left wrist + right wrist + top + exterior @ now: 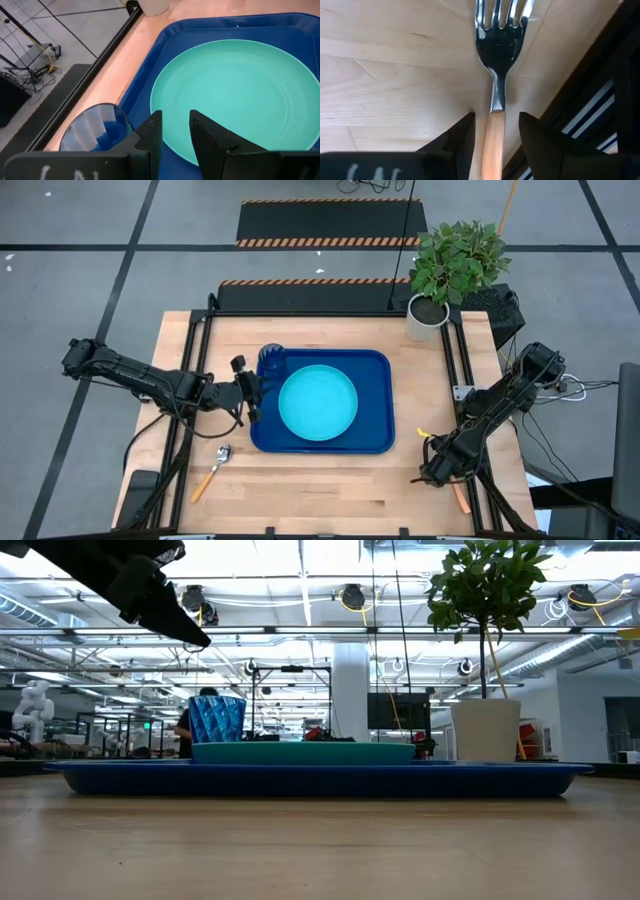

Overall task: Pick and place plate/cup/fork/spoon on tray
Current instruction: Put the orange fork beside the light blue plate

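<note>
The light cyan plate (pixel 317 402) lies in the dark blue tray (pixel 375 370). The blue cup (pixel 270 362) stands upright in the tray's far left corner. My left gripper (pixel 175 114) hovers open over the tray's left edge, beside the cup (pixel 95 127), with nothing between its fingers. The orange-handled fork (pixel 500 45) lies flat on the wood near the table's right rail. My right gripper (pixel 496 115) points down over it, open, one finger on each side of the handle (pixel 494 137) with a gap at both. The spoon (pixel 212 470) lies on the table near the left front.
A white pot (pixel 427 317) with a green plant stands at the table's far right corner. A dark metal rail (pixel 600 100) runs close beside the fork on the table's right side. Bare wood lies in front of the tray (pixel 320 778).
</note>
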Controlling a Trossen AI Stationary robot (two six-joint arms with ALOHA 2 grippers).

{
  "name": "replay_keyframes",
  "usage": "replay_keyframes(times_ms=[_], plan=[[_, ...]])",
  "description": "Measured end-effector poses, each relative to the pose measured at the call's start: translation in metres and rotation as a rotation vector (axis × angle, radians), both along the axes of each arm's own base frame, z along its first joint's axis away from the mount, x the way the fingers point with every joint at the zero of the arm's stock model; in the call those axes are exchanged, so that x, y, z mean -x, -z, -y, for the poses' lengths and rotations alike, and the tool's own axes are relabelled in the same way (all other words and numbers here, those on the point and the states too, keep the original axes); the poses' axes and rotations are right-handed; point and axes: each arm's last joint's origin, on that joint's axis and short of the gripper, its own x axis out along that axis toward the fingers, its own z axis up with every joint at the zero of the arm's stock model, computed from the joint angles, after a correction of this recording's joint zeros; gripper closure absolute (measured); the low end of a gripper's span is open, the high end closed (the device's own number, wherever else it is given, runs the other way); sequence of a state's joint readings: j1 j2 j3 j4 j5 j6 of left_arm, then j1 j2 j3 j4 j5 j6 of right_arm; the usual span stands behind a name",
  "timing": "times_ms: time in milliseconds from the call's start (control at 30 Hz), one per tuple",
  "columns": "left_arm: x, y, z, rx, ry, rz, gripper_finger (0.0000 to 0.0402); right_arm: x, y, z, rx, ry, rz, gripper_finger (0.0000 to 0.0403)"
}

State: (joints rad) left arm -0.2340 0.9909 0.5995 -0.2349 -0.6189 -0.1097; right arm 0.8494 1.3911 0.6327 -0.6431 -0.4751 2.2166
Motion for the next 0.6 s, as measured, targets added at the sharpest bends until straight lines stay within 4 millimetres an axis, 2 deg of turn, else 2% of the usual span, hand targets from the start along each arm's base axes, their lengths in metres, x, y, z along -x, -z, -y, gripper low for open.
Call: replay_keyframes(times_ms=[400, 600], plan=[[0.0000, 0.0000, 0.0000, -0.001, 0.001, -0.001, 0.0300, -0.0063, -0.0006, -0.0068, -0.069, 0.000, 0.076, 0.0338], [0.0001, 0.0000, 0.0000, -0.001, 0.001, -0.001, 0.0300, -0.0068, -0.0007, -0.0070, -0.068, 0.000, 0.086, 0.0390]])
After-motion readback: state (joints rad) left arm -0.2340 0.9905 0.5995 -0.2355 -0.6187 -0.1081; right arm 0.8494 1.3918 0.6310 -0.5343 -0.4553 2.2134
